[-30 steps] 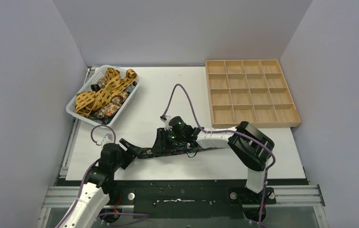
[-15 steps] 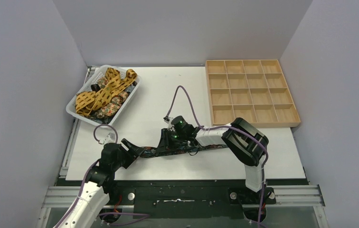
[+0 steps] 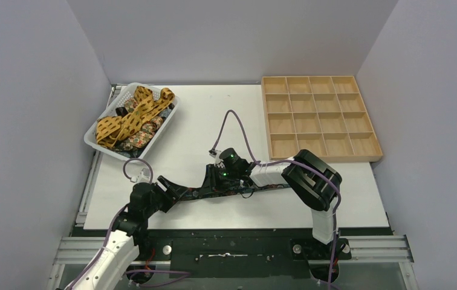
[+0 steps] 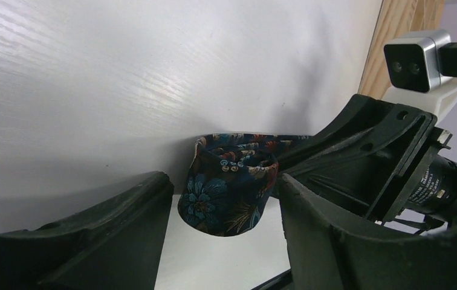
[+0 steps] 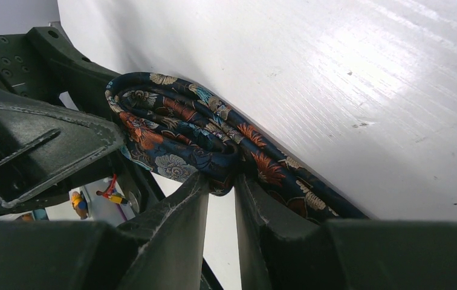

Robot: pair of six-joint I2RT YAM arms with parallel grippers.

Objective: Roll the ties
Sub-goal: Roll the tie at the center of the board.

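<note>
A dark navy floral fabric necktie (image 4: 229, 190) is seen partly rolled on the white table (image 3: 190, 127), its coil standing between the spread fingers of the left gripper (image 4: 220, 235). Just beyond that coil, the right gripper (image 5: 221, 192) is pressed together on the tie's folded length. More ties (image 3: 130, 118) are heaped in the white plastic basket (image 3: 96, 145), well behind the left gripper.

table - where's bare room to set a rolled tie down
Free: the white table between basket and wooden tray, and the near right strip below the tray. All tray cells are empty. Crowded: near centre, where both grippers work the dark tie, and the tie-filled basket.
</note>
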